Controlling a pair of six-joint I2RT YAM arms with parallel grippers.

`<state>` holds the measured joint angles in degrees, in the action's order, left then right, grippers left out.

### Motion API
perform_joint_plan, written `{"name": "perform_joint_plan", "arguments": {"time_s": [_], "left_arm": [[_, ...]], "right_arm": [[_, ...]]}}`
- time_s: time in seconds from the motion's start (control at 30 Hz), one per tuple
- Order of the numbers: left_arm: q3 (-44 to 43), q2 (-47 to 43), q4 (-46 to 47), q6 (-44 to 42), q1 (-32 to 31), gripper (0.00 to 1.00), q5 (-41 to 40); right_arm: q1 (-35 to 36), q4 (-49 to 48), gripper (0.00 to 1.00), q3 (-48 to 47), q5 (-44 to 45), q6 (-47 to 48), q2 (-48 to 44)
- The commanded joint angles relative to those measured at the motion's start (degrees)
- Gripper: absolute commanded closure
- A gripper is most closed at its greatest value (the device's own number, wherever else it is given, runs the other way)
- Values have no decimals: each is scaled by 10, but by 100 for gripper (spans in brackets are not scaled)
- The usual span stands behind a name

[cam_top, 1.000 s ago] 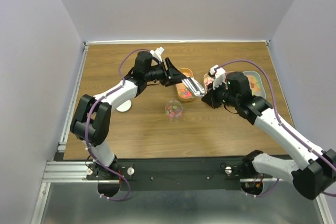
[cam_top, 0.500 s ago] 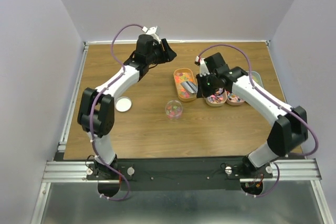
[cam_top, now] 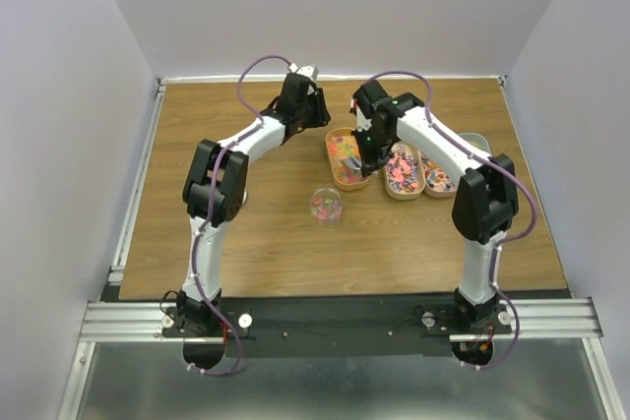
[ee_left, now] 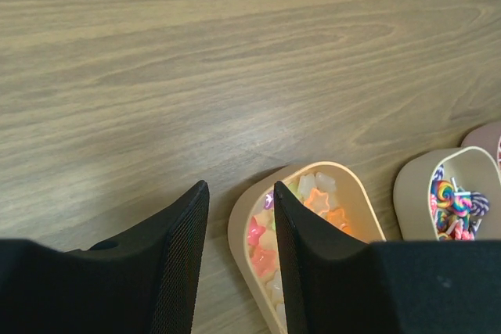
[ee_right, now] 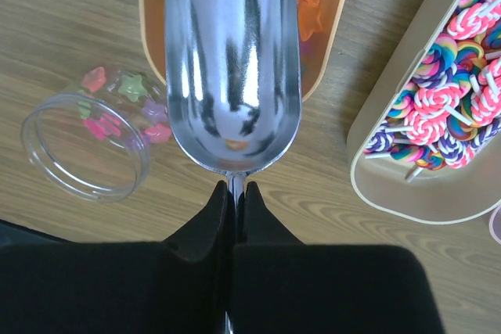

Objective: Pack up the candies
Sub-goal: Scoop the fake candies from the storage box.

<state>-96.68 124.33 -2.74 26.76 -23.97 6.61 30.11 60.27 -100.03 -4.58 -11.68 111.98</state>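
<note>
The right gripper point(ee_right: 233, 193) is clamped on the metal scoop point(ee_right: 231, 60) handle, arm arched over the candies point(ee_left: 317, 197); the left gripper point(ee_left: 239, 217) is held apart, empty, tilted well to the side.

surface: wooden table point(cam_top: 266, 243) | on it: oblong trays point(ee_left: 239, 228) side by side | clear jar point(cam_top: 326, 206) near them

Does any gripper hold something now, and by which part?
The right gripper is shut on the thin handle of the metal scoop, just behind its bowl. The left gripper is open and holds nothing.
</note>
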Motion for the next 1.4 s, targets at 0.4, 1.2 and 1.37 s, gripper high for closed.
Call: {"name": "perform_joint_plan", "arguments": {"time_s": [0.4, 1.2, 1.37], "left_arm": [[-48, 62, -24, 12, -17, 54, -23], [-88, 116, -95, 28, -20, 71, -13], [-65, 108, -83, 35, -22, 71, 1]], "right_arm": [[29, 136, 99, -143, 15, 16, 117], [40, 142, 99, -171, 41, 40, 143], [40, 142, 99, -189, 42, 37, 165]]}}
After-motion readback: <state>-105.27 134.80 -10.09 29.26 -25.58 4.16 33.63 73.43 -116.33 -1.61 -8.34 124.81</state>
